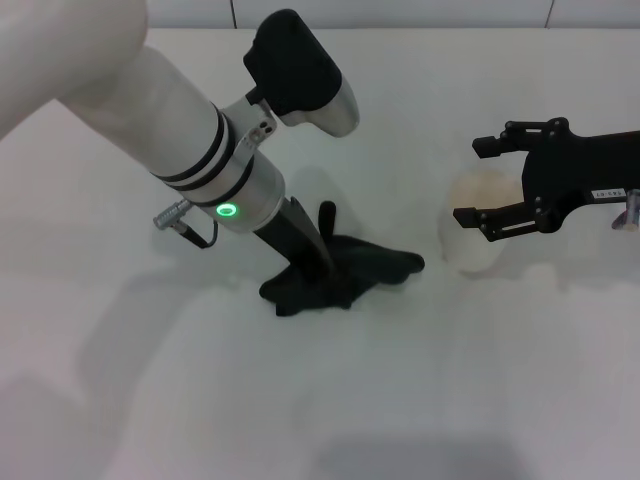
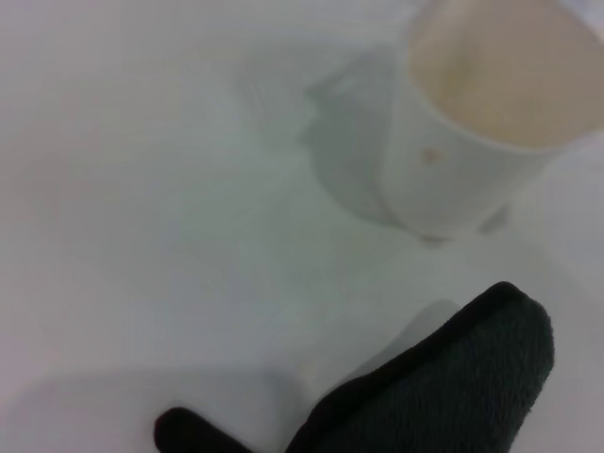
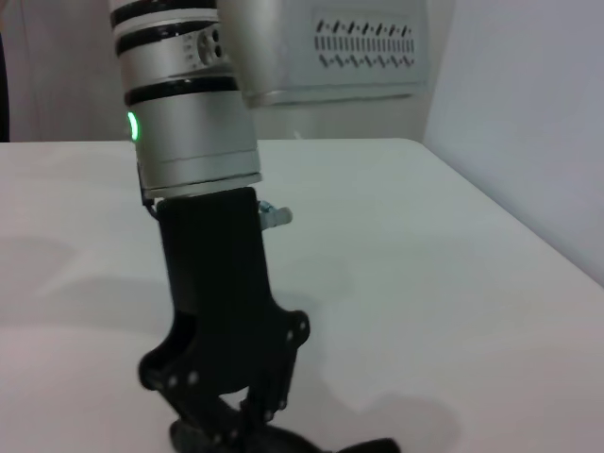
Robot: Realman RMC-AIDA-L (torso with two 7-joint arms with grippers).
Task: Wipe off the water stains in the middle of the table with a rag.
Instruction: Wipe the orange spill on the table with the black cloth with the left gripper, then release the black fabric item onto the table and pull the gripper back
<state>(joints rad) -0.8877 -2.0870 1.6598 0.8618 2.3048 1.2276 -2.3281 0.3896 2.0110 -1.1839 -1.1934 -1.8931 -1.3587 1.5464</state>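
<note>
One soft black rag (image 1: 345, 270), pointed at its corners, lies mid-tabletop (image 1: 450, 390), pinched by the left hand (image 1: 315, 275). One white paper cup (image 1: 478, 232) sits between the right hand's (image 1: 478, 182) spread fingers.

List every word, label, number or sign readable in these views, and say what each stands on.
No text reads clearly.
White label on the right gripper: print too small to read.
Grey panel behind the left arm, right wrist view: rows of small marks, unreadable.
Green ring light on the left arm's wrist: a lit sign, no characters.
Paper cup, rag, table: no print visible.
</note>
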